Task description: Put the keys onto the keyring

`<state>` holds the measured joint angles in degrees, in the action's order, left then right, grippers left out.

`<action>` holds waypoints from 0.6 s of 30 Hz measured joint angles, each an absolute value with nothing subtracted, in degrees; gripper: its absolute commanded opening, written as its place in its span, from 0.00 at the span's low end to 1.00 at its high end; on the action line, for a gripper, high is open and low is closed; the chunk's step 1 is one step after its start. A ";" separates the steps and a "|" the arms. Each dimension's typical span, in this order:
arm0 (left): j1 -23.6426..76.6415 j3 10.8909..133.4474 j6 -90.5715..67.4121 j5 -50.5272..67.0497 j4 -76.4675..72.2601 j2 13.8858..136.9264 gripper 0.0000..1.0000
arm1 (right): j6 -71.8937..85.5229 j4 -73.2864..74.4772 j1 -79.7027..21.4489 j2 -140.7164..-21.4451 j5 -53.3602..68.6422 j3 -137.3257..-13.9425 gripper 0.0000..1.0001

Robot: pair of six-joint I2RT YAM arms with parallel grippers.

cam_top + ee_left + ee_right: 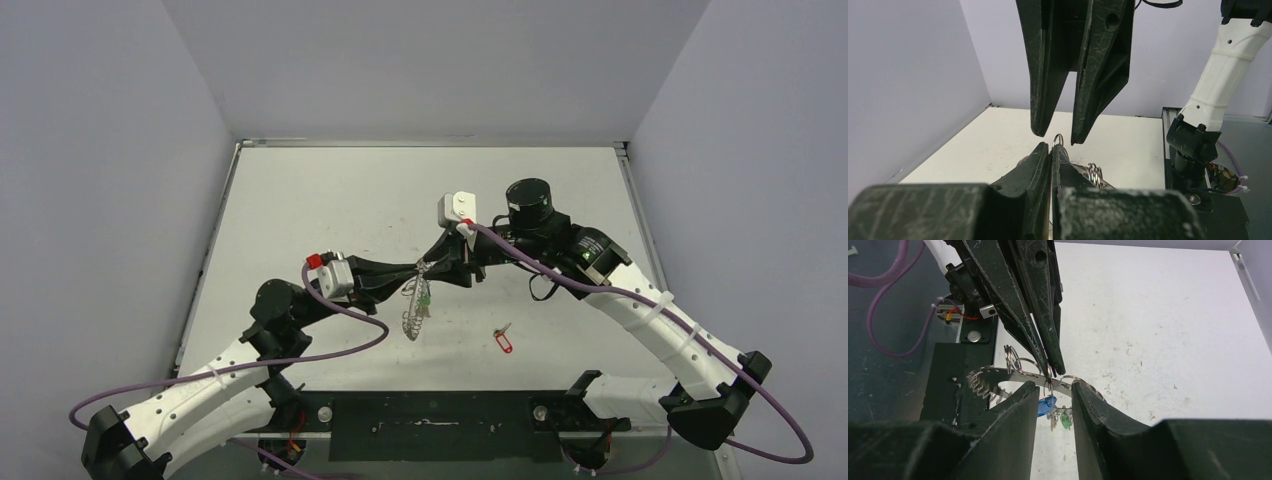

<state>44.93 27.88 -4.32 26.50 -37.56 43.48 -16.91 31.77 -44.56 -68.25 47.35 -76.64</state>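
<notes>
The keyring (416,305) hangs in mid-air over the table (330,200). It looks light, stiff and slick, so the rim is the best place to hold it. The left gripper (1051,150) is clenched on that rim. The right gripper (1054,395) straddles one wire loop, jaws apart and seemingly not touching it. The blue-tagged key (1047,405) dangles under the keyring. The red-tagged key (503,340) lies on the table to the keyring's right.

- The keyring (1094,172) is mostly hidden behind the left gripper (1050,147) in the left wrist view; only a few wire loops are seen.
- The blue tag (1048,404) is partly covered by a finger of the right gripper (1054,387); its key cannot be made out.
- The green tag (1065,421) is glimpsed only in the gap between those fingers.
- From above, the red-tagged key (503,340) is shown too small for its teeth to be told.
- The left arm (200,390) is clipped by the lower edge.
</notes>
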 measured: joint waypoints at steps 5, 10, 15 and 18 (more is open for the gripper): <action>44.93 27.73 -4.03 24.64 -34.85 41.78 0.00 | -16.12 31.42 -44.42 -67.85 44.05 -75.40 0.68; 44.93 27.38 -2.42 22.28 -27.09 38.87 0.00 | -14.09 29.21 -43.48 -65.23 38.52 -69.82 0.93; 44.93 27.35 0.73 19.62 -14.68 35.90 0.00 | -11.33 25.30 -43.09 -60.60 31.68 -63.48 1.00; 44.93 27.42 2.52 18.13 -6.85 34.35 0.00 | -9.61 23.18 -43.09 -58.94 28.27 -62.17 1.00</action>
<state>44.93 27.42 2.52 18.13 -6.85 34.35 -9.61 23.18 -43.09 -58.94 28.27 -62.17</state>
